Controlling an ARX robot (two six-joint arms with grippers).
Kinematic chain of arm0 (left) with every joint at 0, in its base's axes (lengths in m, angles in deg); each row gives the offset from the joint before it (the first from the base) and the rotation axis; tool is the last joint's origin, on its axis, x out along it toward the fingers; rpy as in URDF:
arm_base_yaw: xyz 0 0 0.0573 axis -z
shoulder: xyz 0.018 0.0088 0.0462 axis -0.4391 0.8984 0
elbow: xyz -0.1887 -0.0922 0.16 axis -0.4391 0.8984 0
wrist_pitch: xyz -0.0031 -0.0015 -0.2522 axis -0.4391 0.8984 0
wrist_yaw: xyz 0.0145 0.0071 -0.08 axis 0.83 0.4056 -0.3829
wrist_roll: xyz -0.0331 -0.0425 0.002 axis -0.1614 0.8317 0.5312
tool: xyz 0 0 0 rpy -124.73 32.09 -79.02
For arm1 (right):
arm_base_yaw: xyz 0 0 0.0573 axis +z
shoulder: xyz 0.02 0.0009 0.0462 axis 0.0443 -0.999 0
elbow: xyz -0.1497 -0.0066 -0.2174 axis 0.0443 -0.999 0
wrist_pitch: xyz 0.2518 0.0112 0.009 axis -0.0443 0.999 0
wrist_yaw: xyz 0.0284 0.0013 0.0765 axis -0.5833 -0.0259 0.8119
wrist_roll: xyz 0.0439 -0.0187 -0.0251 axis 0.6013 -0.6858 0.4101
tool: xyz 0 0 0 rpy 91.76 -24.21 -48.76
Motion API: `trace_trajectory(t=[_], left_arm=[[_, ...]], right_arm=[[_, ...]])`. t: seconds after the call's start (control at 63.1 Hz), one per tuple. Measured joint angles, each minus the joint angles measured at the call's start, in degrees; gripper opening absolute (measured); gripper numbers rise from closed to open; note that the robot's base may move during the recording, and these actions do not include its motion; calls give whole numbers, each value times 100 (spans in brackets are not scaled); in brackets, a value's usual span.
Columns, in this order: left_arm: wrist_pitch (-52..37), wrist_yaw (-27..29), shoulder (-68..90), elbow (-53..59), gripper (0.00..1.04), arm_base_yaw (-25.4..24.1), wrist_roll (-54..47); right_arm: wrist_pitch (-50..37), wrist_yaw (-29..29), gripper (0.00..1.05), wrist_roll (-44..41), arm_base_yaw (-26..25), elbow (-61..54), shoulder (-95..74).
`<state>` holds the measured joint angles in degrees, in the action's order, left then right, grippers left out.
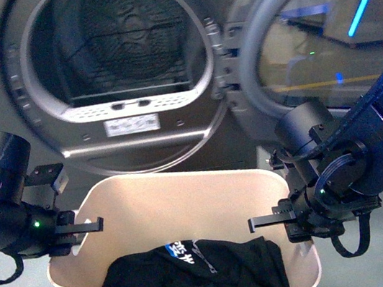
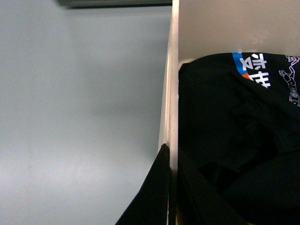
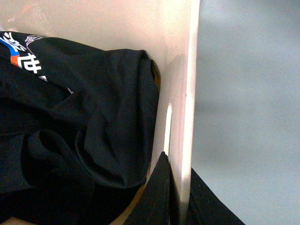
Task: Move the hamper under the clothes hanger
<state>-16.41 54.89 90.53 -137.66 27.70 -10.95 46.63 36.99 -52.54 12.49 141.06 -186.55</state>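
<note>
Sitting low in the centre of the front view, the hamper point(image 1: 185, 195) is pinched at both ends: the left gripper point(image 1: 81, 230) on the left rim, the right gripper point(image 1: 270, 224) on the right wall by its slot handle point(image 3: 168, 124), a finger either side. If one arm pulls ahead, I'd fear the thin wall slipping free and the tub tipping. Inside lies a crumpled black garment point(image 1: 196, 263) with a blue and white print, covering most of the bottom. Behind stands the dryer point(image 1: 140, 141), door point(image 1: 321, 43) open, drum point(image 1: 134, 36) looking empty; the clothes hanger is nowhere in view
</note>
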Motion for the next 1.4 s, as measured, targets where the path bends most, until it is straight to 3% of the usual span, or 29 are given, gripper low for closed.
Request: trace_trajectory(t=[0.238,1.396], left_arm=[[-11,-127,0,-2,4,221,0],[-13,-63,0,2,4,138,0]], right_arm=[[0,-168,3,-4,-240,0,0],[0,-111,3,-4,-153,-13,2]])
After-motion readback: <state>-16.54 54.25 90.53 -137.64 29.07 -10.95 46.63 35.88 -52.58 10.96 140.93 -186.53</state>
